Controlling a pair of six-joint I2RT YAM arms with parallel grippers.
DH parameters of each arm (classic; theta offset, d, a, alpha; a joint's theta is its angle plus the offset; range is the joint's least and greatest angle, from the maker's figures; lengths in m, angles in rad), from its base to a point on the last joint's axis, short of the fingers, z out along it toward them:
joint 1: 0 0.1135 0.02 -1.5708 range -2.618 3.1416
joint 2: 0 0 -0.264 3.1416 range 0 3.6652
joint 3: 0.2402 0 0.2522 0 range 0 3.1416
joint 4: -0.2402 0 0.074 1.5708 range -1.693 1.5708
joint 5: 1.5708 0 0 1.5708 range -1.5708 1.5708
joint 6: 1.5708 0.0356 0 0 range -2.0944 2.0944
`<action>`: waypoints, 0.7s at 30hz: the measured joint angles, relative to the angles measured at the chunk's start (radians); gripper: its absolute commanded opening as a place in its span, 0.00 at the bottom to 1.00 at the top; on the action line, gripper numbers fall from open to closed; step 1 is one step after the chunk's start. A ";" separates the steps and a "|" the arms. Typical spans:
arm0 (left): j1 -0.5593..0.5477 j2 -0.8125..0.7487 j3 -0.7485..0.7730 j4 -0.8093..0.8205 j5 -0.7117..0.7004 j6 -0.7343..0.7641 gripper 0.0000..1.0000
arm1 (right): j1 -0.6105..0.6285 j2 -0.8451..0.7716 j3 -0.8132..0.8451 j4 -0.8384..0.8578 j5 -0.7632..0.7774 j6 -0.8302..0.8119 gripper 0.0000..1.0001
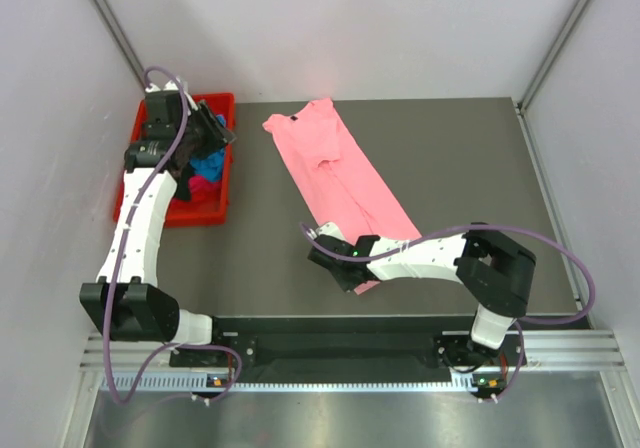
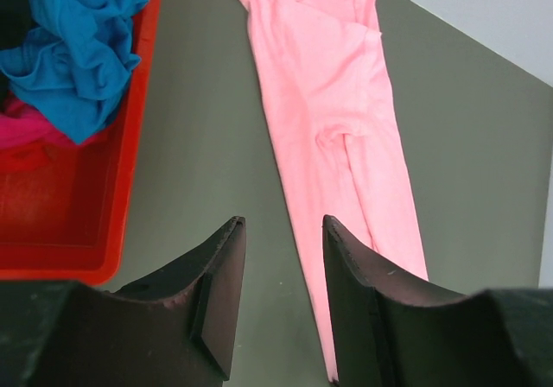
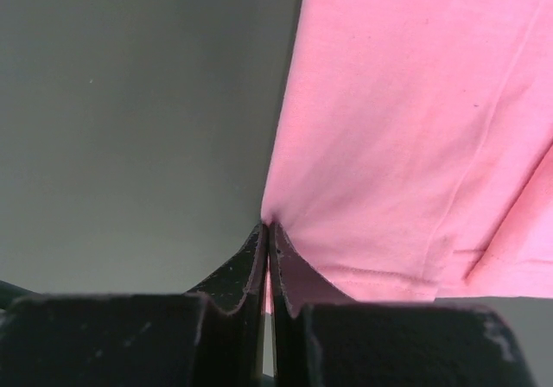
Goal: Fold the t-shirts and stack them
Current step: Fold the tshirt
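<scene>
Top external view: a light pink cotton t-shirt (image 1: 335,173), doubled lengthwise into a long narrow strip, lies diagonally on the dark grey tabletop (image 1: 450,168). Its collar points toward the far left and its hem lies near the right arm. The right wrist view shows why that arm sits so low. The right gripper (image 3: 266,225) is pressed fully together on the near left corner of the hem, pinching a thin lip of pink cloth between its black pads, with the rest of the shirt flat on the table. Gripping that corner probably sets up the next fold, carrying the hem up toward the collar to halve the strip. The left gripper (image 2: 281,223) hovers near the red plastic bin (image 1: 195,216) with its jaws spread apart and nothing between them. From its own camera it looks down the bare table between the bin and the pink shirt, so it seems parked clear of the fold. It could also reach either the collar end or the next garment from there. A crumpled bright blue t-shirt (image 2: 82,59) and a magenta one (image 2: 26,128) wait unfolded in the bin, so most of the task looks undone.
</scene>
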 measured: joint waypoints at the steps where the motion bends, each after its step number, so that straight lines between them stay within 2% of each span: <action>1: 0.000 0.001 -0.008 0.005 -0.008 0.000 0.47 | 0.000 0.000 0.001 -0.001 -0.001 0.000 0.00; 16: 0.039 0.066 -0.024 0.014 -0.045 0.002 0.49 | 0.112 0.114 0.156 0.003 -0.101 0.101 0.00; 21: 0.040 0.079 -0.047 0.021 0.002 0.017 0.49 | 0.114 0.140 0.220 0.007 -0.123 0.148 0.16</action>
